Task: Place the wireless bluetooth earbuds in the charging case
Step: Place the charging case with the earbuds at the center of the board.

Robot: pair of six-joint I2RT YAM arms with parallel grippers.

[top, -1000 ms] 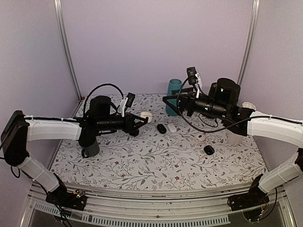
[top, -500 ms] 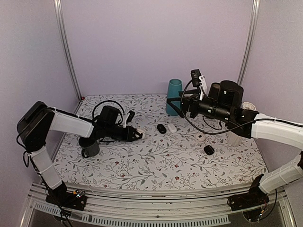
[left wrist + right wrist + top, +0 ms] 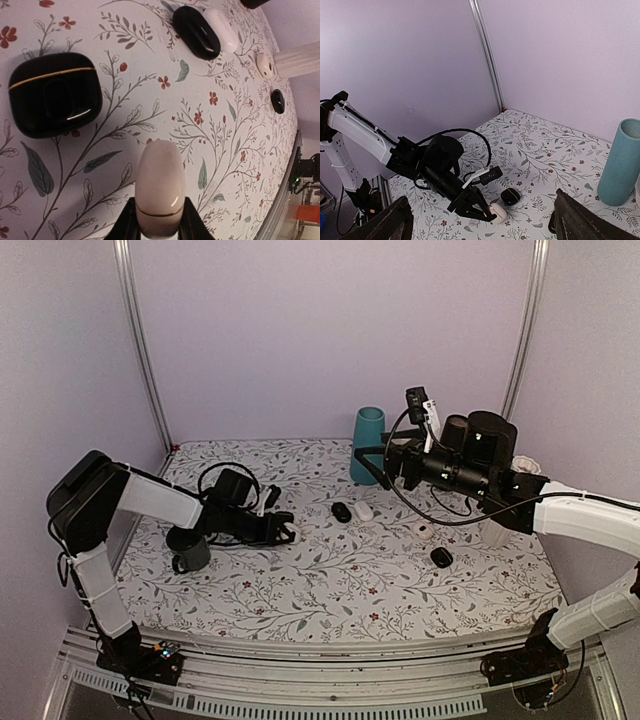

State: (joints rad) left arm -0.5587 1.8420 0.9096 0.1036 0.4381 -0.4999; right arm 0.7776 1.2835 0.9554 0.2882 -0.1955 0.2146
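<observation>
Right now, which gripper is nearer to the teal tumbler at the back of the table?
Right. The right gripper hangs open, raised, just beside the teal tumbler; the left gripper sits low far to its left, shut on a white oval case.

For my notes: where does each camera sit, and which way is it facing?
Top external: above and behind the bases, looking down at the table; both arms show.
Left wrist: low over the table, facing across it; left tool grips a white oval case.
Right wrist: raised, facing the left arm; its fingers at the bottom corners.
Shared: both wrist views show that case and the black square case.
</observation>
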